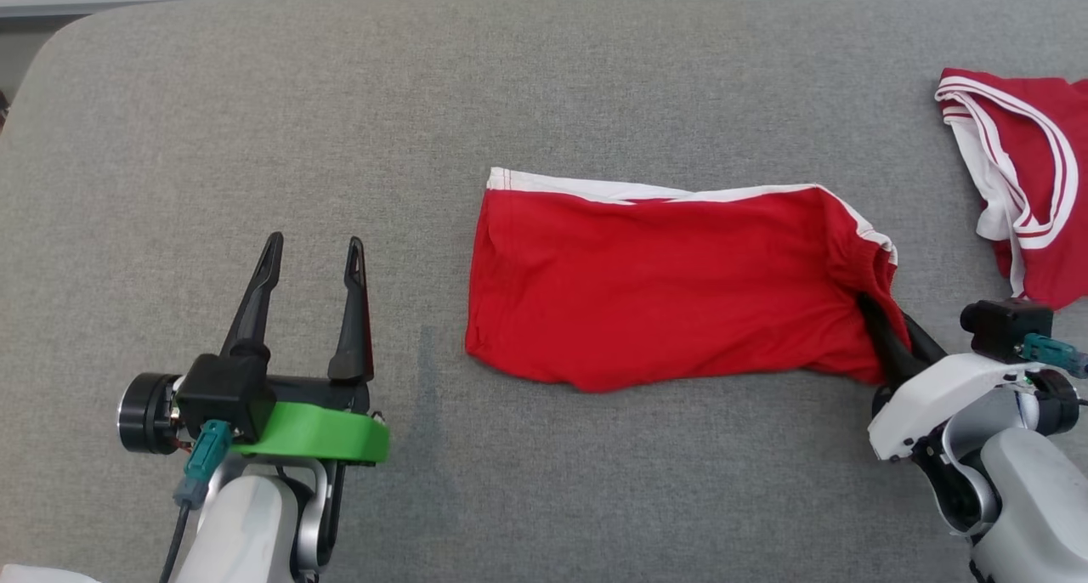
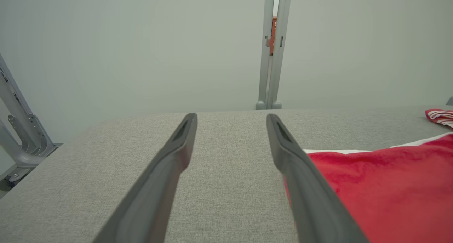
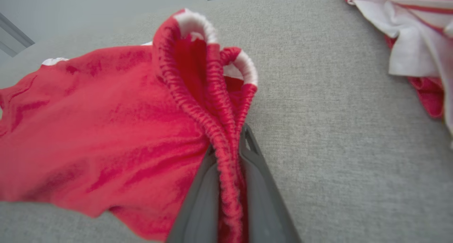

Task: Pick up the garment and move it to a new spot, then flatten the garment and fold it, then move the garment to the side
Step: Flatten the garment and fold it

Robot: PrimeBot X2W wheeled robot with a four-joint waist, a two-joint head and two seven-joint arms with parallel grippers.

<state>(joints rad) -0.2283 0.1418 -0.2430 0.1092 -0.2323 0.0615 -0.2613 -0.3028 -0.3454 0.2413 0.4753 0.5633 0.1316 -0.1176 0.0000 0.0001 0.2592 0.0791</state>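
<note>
Head view first: the red garment [image 1: 663, 285] is seen lying roughly flat on the grey table [image 1: 255, 124], right of centre, its white-trimmed edge turned to the far side. The left gripper [image 1: 314, 243] is found at the lower left, well apart from the cloth, its two dark fingers spread wide with nothing between them. At the lower right, the right gripper [image 1: 886, 330] is buried in the garment's near right corner, and its fingertips are hidden by the fabric. A second red-and-white garment [image 1: 1028, 175] is spotted crumpled at the table's right edge, apart from the first.

On to the left wrist view: the fingers are shown splayed above bare table, nothing caught. The red garment is glimpsed just beside the right-hand finger, lying on the table. A grey post [image 2: 272, 48] is seen standing behind the table's far edge.

Now the right wrist view. The right gripper's fingers are drawn narrow, and the garment's elastic waistband [image 3: 198, 105] is pinched between them. The waistband is bunched into an upright fold rising past the fingertips — white trim at its top — while the rest of the cloth is spread out to the left on the table.
</note>
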